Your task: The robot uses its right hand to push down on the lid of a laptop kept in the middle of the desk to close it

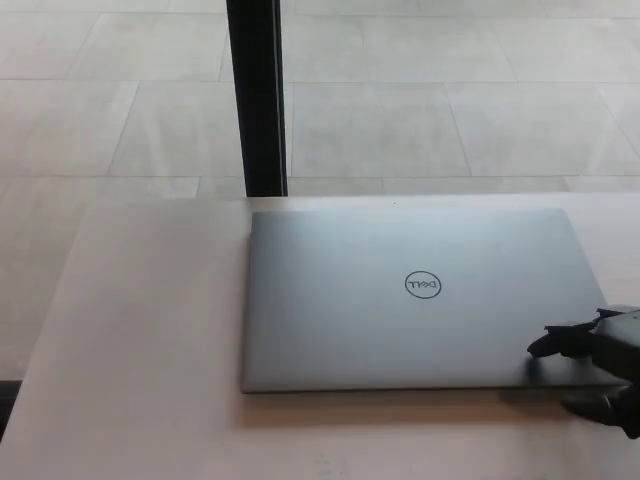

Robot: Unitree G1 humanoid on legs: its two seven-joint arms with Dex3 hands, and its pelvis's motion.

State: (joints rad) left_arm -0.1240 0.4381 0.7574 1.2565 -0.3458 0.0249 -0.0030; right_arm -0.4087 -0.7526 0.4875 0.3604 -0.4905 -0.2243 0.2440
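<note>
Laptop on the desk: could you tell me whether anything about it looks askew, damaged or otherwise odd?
Nothing stands out. The silver laptop lies shut and flat, roughly square to the desk, with the right hand at its near right corner.

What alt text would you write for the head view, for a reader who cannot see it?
A closed silver laptop lies flat on a pale desk, round logo facing up. The black right robot hand is at its near right corner. A dark post stands behind on a tiled floor.
</note>
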